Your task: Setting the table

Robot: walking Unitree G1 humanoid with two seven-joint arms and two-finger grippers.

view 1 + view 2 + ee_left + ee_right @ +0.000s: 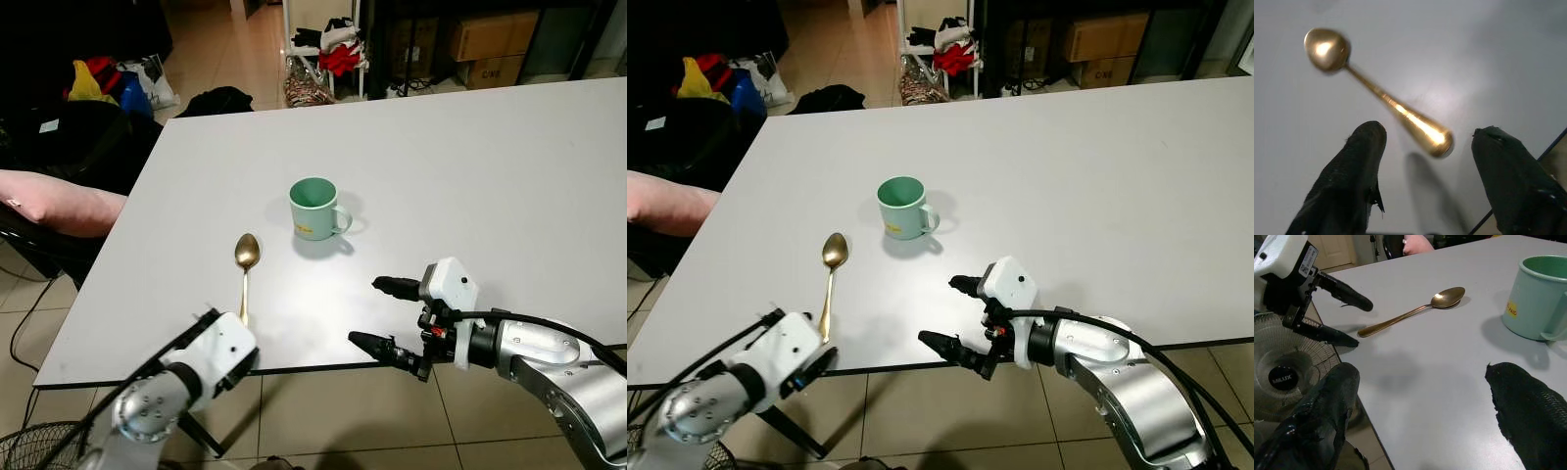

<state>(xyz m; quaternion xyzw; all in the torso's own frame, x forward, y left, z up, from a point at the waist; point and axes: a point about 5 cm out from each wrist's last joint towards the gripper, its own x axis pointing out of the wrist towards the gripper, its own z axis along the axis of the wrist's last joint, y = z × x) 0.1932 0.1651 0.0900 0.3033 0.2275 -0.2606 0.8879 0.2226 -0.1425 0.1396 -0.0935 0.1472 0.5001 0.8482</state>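
A gold spoon (245,262) lies on the white table (490,166) near its front edge, bowl pointing away from me. A mint green mug (315,208) stands upright just beyond and to the right of it, handle to the right. My left gripper (1426,129) hovers open at the table edge, its fingers to either side of the spoon's handle end without touching it. My right gripper (364,311) is open and empty over the front edge, to the right of the spoon and in front of the mug. The right wrist view looks across at the spoon (1415,311) and the left gripper (1360,324).
A pink cushion (59,201) rests on a dark chair at the table's left side. A floor fan (1283,367) stands below the front left corner. Bags, clothes and cardboard boxes (490,39) lie on the floor beyond the table's far edge.
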